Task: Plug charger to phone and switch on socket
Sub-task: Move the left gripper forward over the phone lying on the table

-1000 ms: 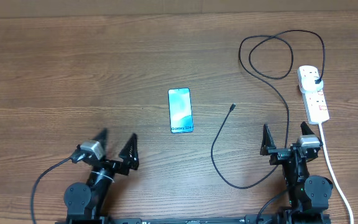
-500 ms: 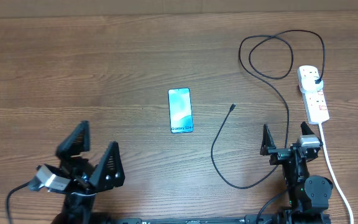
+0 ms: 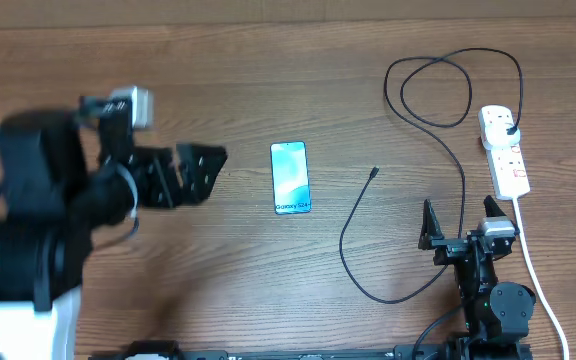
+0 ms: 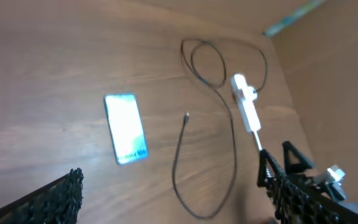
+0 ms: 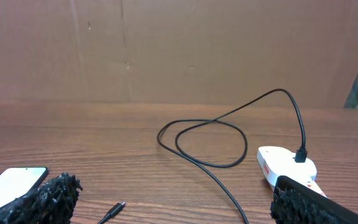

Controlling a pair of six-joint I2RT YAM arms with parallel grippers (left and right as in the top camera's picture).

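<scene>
The phone [image 3: 290, 178] lies flat mid-table, its teal screen up; it also shows in the left wrist view [image 4: 126, 127] and at the right wrist view's lower left [image 5: 14, 183]. The charger's connector tip [image 3: 373, 173] rests free on the wood right of the phone. Its thin black cable [image 3: 438, 90] loops at the back, and its black plug [image 3: 509, 128] sits in the white socket [image 3: 503, 152] at the far right. My left gripper [image 3: 206, 172] hovers open, raised left of the phone. My right gripper [image 3: 459, 222] stands open near the front, beside the socket, empty.
The socket's white cord [image 3: 538, 280] runs down the right side toward the front edge, close by the right arm's base. A bend of black cable [image 3: 353, 265] lies between the phone and the right arm. A brown cardboard wall [image 5: 179, 50] backs the table.
The left arm has lifted from the front edge and swung up and forward, and its open gripper now hangs left of the phone. The right arm, phone and cable have not moved.
</scene>
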